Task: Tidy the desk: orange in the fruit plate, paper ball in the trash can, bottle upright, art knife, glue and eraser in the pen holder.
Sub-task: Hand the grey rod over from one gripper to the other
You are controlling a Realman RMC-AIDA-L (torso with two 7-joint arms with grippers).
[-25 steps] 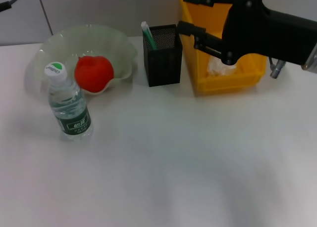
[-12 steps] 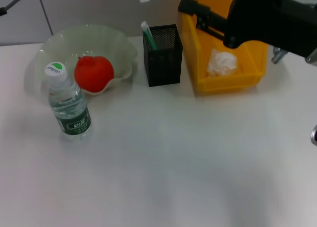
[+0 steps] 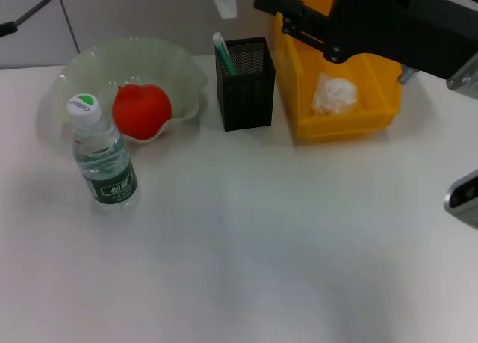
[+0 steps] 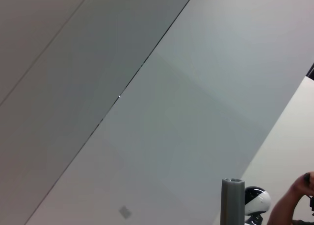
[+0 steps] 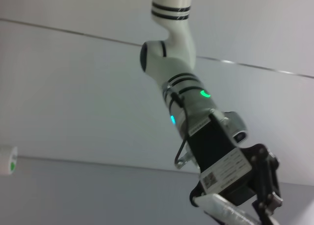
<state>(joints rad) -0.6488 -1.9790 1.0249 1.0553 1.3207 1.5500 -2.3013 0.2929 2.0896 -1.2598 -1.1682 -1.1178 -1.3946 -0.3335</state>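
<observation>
White and smooth, the bench holds all the things near its far side. A round red-orange orange sits in the fruit plate, which is pale green, see-through and wavy at the rim. Just in front of the plate, a small clear bottle stands upright, with a white cap and a dark green label. Next to the plate is the pen holder, a square black mesh cup with a green and white stick poking out of it. Beside that is the trash can, a shiny yellow plastic bin, and a crumpled white paper ball lies inside it.

From the head view, the black right tool hangs above the bin's far end; I cannot tell if it is open or closed. The right wrist view shows the left tool, held up high by its white arm, its fingers nearly closed.
</observation>
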